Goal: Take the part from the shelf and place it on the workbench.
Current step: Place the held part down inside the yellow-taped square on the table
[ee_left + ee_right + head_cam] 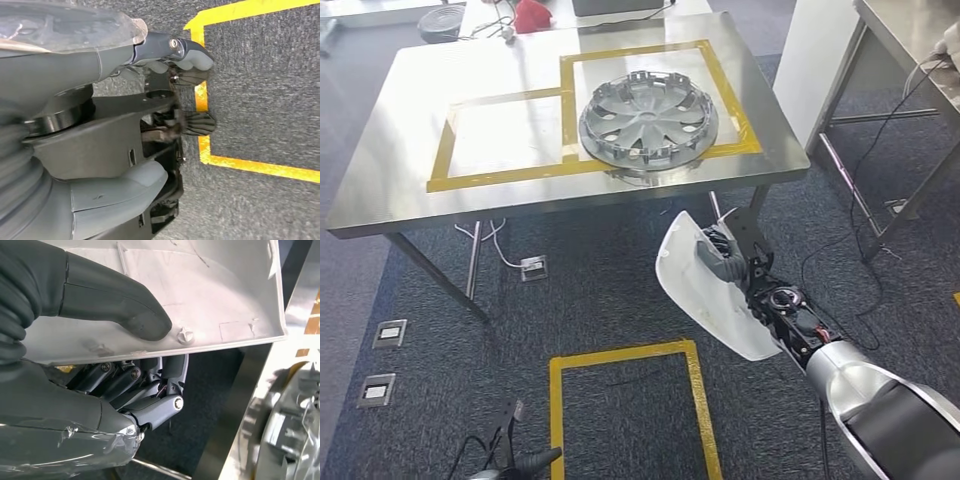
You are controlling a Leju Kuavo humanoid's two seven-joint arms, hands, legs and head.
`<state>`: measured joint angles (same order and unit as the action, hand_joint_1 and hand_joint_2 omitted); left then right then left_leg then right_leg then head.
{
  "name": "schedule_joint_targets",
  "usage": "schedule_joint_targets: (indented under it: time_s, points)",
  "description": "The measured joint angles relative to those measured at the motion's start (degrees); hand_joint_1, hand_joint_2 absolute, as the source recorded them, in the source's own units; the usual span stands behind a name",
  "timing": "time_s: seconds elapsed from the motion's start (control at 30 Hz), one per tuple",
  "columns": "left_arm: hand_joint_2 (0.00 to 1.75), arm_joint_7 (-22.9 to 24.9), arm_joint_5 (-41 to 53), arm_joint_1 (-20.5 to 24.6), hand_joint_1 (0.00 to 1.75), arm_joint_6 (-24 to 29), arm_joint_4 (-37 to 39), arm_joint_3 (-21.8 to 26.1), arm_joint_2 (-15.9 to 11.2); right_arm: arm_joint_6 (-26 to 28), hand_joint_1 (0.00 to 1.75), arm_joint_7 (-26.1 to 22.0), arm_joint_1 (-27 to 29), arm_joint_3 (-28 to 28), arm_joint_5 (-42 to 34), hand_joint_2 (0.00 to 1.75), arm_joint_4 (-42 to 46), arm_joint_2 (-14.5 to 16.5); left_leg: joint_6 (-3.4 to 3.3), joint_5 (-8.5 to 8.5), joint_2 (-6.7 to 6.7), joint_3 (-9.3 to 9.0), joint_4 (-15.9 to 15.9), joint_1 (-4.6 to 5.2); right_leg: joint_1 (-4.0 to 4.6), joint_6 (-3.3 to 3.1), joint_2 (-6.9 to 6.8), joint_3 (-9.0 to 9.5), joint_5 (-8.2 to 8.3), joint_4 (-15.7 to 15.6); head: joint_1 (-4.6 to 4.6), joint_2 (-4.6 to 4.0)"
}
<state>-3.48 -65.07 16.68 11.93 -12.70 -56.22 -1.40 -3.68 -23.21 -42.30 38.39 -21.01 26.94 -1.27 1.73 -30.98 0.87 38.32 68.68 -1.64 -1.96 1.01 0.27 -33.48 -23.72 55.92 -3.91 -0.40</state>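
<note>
My right hand (731, 262) grips a white curved plastic part (697, 290) over the carpet, just short of the steel workbench's (395, 160) front edge. In the right wrist view the thumb (113, 295) presses on the white part's (211, 285) inner face and the fingers (143, 390) curl beneath it. A silver wheel cover (648, 118) lies on the bench inside a yellow taped rectangle, and the wheel cover (294, 430) sits close ahead of the held part. My left hand (518, 462) hangs low over the floor, its fingers (188, 52) extended and holding nothing.
A yellow taped square (629, 400) marks the carpet between my arms. Floor sockets (389, 333) sit at the left. A second steel table (909, 60) with trailing cables stands at the right, with a white panel (810, 60) beside it. A red object (531, 15) lies behind the bench.
</note>
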Motion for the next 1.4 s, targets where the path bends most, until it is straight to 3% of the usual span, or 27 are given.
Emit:
schedule_joint_targets:
  time_s: [0.03, 0.07, 0.1, 0.17, 0.2, 0.27, 0.33, 0.37, 0.43, 0.5, 0.53, 0.57, 0.6, 0.63, 0.7, 0.73, 0.83, 0.9, 0.97, 1.03, 1.07, 1.1, 1.13, 1.2, 1.27, 1.33, 1.4]
  points:
    - [1.75, 0.0, 0.0, 0.01, 0.0, 0.0, 0.0, 0.0, 0.0, -0.02, 1.75, 0.01, 0.13, 0.02, 0.01, 1.75, -0.01, 0.0, -0.1, -0.7, -0.17, 2.06, 3.26, 0.01, 0.18, -0.17, -0.55, 0.14, -0.15, 0.0, -0.02, 0.0]
    - [1.75, 0.0, 0.0, -0.02, 0.0, 0.0, 0.0, 0.0, 0.0, -0.02, 1.75, 0.03, 0.25, 0.03, 0.01, 1.75, -0.01, 0.0, -0.3, -0.27, -0.25, 3.15, 4.47, 0.07, 0.36, -0.3, -1.09, 0.32, -0.3, 0.0, -0.03, 0.01]
    - [1.75, 0.01, 0.0, -0.05, 0.0, 0.01, 0.0, 0.0, -0.01, -0.02, 1.75, 0.04, 0.28, 0.04, 0.01, 1.75, -0.01, 0.01, -0.62, 1.3, -0.36, 3.02, 3.21, 0.17, 0.51, -0.36, -1.58, 0.54, -0.46, 0.0, -0.03, 0.01]
    - [1.75, 0.01, 0.0, 0.0, 0.0, 0.01, 0.0, 0.0, -0.09, -0.02, 1.75, 0.04, 0.14, 0.05, 0.01, 1.75, -0.01, 0.02, -1.63, 5.95, -1.46, -0.01, -4.5, 0.7, 0.78, -0.28, -2.51, 1.06, -0.83, -0.02, -0.03, 0.01]
    - [1.75, 0.01, 0.0, 0.11, 0.0, 0.02, 0.0, 0.0, -0.13, -0.01, 1.75, 0.03, 0.03, 0.05, 0.01, 1.75, -0.01, 0.02, -2.09, 7.48, -2.29, -1.73, -8.51, 1.11, 1.01, -0.13, -2.93, 1.24, -1.05, 0.01, -0.04, 0.01]
    - [1.75, 0.0, 0.0, 0.31, 0.0, 0.02, 0.0, 0.0, -0.17, 0.0, 1.75, 0.03, -0.09, 0.04, 0.01, 1.75, -0.02, 0.01, -2.61, 8.39, -3.43, -3.42, -12.7, 1.79, 1.37, 0.27, -3.76, 1.37, -1.33, -0.05, 0.0, 0.0]
    - [1.75, 0.0, 0.0, 0.26, 0.0, 0.04, 0.0, 0.0, -0.16, -0.02, 1.75, 0.04, -0.1, 0.04, 0.01, 1.75, 0.0, 0.02, -2.81, 8.29, -2.68, -3.53, -13.27, 1.85, 1.48, 0.78, -4.67, 1.47, -1.53, -0.22, 0.08, 0.0]
    - [1.75, -0.01, -0.01, 0.17, 0.0, 0.06, 0.0, 0.0, -0.18, -0.04, 1.75, 0.04, -0.1, 0.03, 0.01, 1.75, 0.02, 0.03, -2.99, 8.4, -2.16, -3.71, -13.6, 1.76, 1.36, 1.07, -4.49, 1.49, -1.92, 0.07, 0.09, 0.0]
    - [1.75, -0.04, -0.04, 0.13, 0.0, 0.1, 0.0, 0.0, -0.19, -0.04, 1.75, 0.04, -0.2, 0.01, 0.01, 1.75, 0.05, 0.02, -3.39, 8.61, -1.25, -4.17, -14.18, 1.51, 1.12, 1.57, -2.84, 0.07, -4.15, 3.54, 0.11, 0.01]
    - [1.75, -0.06, -0.11, 0.19, 0.0, 0.09, 0.0, 0.0, -0.09, -0.02, 1.75, 0.05, -0.14, 0.01, 0.01, 1.75, -0.01, -0.01, -3.64, 8.62, -0.27, -4.28, -14.25, 1.54, 1.03, 1.81, -1.02, -3.72, -7.63, 11.4, 0.15, 0.01]
    - [1.75, -0.06, -0.14, 0.18, 0.0, 0.09, 0.0, 0.0, -0.01, -0.01, 1.75, 0.07, 0.04, 0.02, 0.01, 1.75, -0.04, -0.02, -3.75, 8.6, 0.33, -4.28, -14.21, 1.57, 1.05, 1.88, -0.67, -5.64, -8.71, 14.99, 0.17, 0.01]
    - [1.75, -0.06, -0.15, 0.14, 0.0, 0.09, 0.0, 0.0, 0.07, -0.01, 1.75, 0.08, 0.24, 0.03, 0.01, 1.75, -0.05, -0.02, -3.79, 8.55, 0.97, -4.29, -14.13, 1.6, 1.05, 1.87, -0.49, -6.82, -8.71, 16.85, 0.18, 0.01]
    - [1.75, -0.06, -0.15, 0.09, 0.0, 0.09, 0.0, 0.0, 0.09, -0.01, 1.75, 0.09, 0.36, 0.03, 0.01, 1.75, -0.05, -0.02, -3.81, 8.48, 1.65, -4.31, -13.99, 1.61, 1.04, 1.79, -0.38, -6.93, -7.48, 16.31, 0.19, 0.01]
    - [1.75, -0.06, -0.15, 0.06, 0.0, 0.09, 0.0, 0.0, 0.1, -0.01, 1.75, 0.09, 0.35, 0.03, 0.01, 1.75, -0.05, -0.02, -3.78, 8.37, 2.29, -4.33, -13.81, 1.61, 1.04, 1.62, -0.16, -6.01, -5.3, 13.56, 0.19, 0.01]
    - [1.75, -0.06, -0.15, 0.06, 0.0, 0.09, 0.0, 0.0, 0.12, -0.01, 1.75, 0.08, 0.1, 0.02, 0.01, 1.75, -0.05, -0.05, -3.56, 8.06, 3.39, -4.29, -13.38, 1.69, 1.0, 1.09, 1.23, -2.86, -0.98, 5.61, 0.19, 0.01]
    - [1.75, -0.06, -0.16, 0.09, 0.0, 0.09, 0.0, 0.0, 0.15, -0.01, 1.75, 0.08, -0.02, 0.02, 0.01, 1.75, -0.05, -0.07, -3.4, 7.95, 3.83, -4.16, -13.18, 1.72, 1.0, 0.86, 1.97, -1.57, 0.04, 2.57, 0.19, 0.01]
    - [1.75, -0.07, -0.21, -0.02, 0.0, 0.09, 0.0, -0.02, 0.17, -0.08, 1.75, 0.13, -0.02, 0.04, 0.01, 1.75, -0.02, -0.03, -2.68, 8.06, 4.96, -3.78, -13.22, 1.59, 1.07, 0.39, 2.26, -0.37, -0.03, 0.0, 0.17, 0.01]
    - [1.75, -0.09, -0.27, -0.18, 0.0, 0.1, 0.0, -0.03, 0.07, -0.16, 1.75, 0.16, -0.07, 0.04, 0.01, 1.75, 0.03, 0.13, -2.08, 7.59, 4.18, -3.58, -12.7, 1.67, 0.77, -0.06, 1.58, 0.19, 0.15, -0.58, 0.14, 0.01]
    - [1.75, -0.19, -0.33, -0.15, 0.0, 0.11, 0.0, -0.03, 0.0, -0.23, 1.75, 0.16, -0.17, 0.02, 0.01, 1.75, 0.05, 0.21, -1.38, 4.88, 1.68, -1.37, -7.75, 1.62, 0.55, -0.47, 0.89, 0.71, 0.27, -1.08, 0.04, 0.01]
    - [1.75, -0.3, -0.36, -0.09, 0.0, 0.11, 0.0, -0.04, 0.01, -0.33, 1.75, 0.19, -0.07, 0.03, 0.01, 1.75, 0.03, 0.2, -0.72, 1.32, 0.07, 2.87, 0.64, 1.28, 0.52, -0.72, 0.26, 0.84, 0.17, -1.15, -0.02, 0.01]
    - [1.75, -0.34, -0.37, -0.1, 0.0, 0.11, 0.0, -0.04, 0.0, -0.42, 1.75, 0.21, 0.06, 0.05, 0.01, 1.75, 0.03, 0.2, -0.49, 0.59, -0.14, 4.47, 3.5, 1.06, 0.46, -0.71, 0.01, 0.87, 0.12, -1.14, -0.02, 0.01]
    - [1.75, -0.36, -0.41, -0.13, 0.0, 0.11, 0.0, -0.04, -0.01, -0.5, 1.75, 0.22, 0.18, 0.07, 0.01, 1.75, 0.03, 0.2, -0.31, 1.01, -0.26, 4.96, 4.12, 0.86, 0.37, -0.65, -0.23, 0.91, 0.04, -1.13, -0.02, 0.0]
    - [1.75, -0.39, -0.45, -0.14, 0.0, 0.11, 0.0, -0.04, -0.03, -0.57, 1.75, 0.23, 0.25, 0.07, 0.01, 1.75, 0.03, 0.2, -0.17, 2.47, -0.35, 4.24, 2.36, 0.65, 0.26, -0.52, -0.43, 0.98, -0.06, -1.1, -0.02, 0.0]
    - [1.75, -0.5, -0.52, -0.07, 0.0, 0.13, 0.0, -0.05, -0.1, -0.73, 1.75, 0.23, 0.2, 0.08, 0.01, 1.75, 0.03, 0.2, 0.02, 6.46, -0.75, 0.11, -6.12, 0.34, 0.06, -0.01, -0.69, 1.2, -0.37, -0.98, -0.02, 0.0]
    - [1.75, -0.65, -0.52, 0.01, 0.0, 0.16, 0.0, -0.06, -0.11, -0.84, 1.75, 0.22, 0.05, 0.06, 0.01, 1.75, 0.04, 0.2, -0.27, 8.33, -1.04, -2.92, -12.13, 0.44, 0.24, 0.67, -0.81, 1.26, -0.63, -0.87, 0.01, 0.01]
    - [1.75, -0.8, -0.56, -0.03, 0.0, 0.21, 0.0, -0.07, -0.06, -0.86, 1.75, 0.22, 0.01, 0.05, 0.01, 1.75, 0.04, 0.19, -0.92, 8.39, -0.89, -3.44, -13.22, 0.57, 0.47, 0.94, -0.81, 1.27, -0.88, -0.86, 0.14, 0.01]
    - [1.75, -0.92, -0.65, -0.1, 0.0, 0.28, 0.0, -0.08, -0.03, -0.85, 1.75, 0.23, 0.07, 0.04, 0.01, 1.75, 0.03, 0.15, -1.2, 8.4, -0.66, -3.49, -13.34, 0.51, 0.45, 0.05, -0.77, 1.47, -0.99, -0.94, 0.25, 0.01]
